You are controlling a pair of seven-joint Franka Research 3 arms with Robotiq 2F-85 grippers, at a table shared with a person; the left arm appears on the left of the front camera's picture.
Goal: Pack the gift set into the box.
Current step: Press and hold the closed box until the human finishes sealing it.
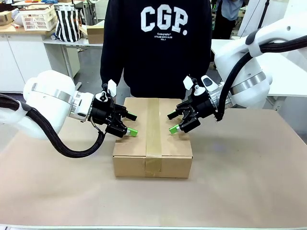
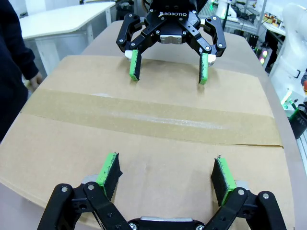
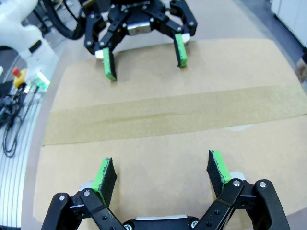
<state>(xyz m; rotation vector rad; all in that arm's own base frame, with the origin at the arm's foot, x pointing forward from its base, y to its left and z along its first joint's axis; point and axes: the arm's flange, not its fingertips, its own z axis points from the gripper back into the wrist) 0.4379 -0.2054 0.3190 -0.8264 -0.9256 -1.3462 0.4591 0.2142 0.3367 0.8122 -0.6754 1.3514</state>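
Note:
The box (image 1: 152, 139) is a brown cardboard carton, closed, with a tape strip (image 1: 153, 129) running down its top seam. It sits mid-table in front of a person in a dark sweatshirt. My left gripper (image 1: 130, 124) is open over the box's left top edge, nothing between its fingers. My right gripper (image 1: 172, 122) is open over the right top edge, also empty. In the left wrist view my own gripper (image 2: 165, 175) hovers above the box top (image 2: 144, 158), facing the right gripper (image 2: 168, 69). The right wrist view mirrors this: right gripper (image 3: 160, 175), left gripper (image 3: 144, 57). The gift set is out of view.
Brown paper covers the table (image 1: 249, 177). The person (image 1: 158, 43) stands right behind the box at the far edge. White tables, a basket (image 1: 38, 18) and a striped bag (image 1: 67, 24) stand in the background left.

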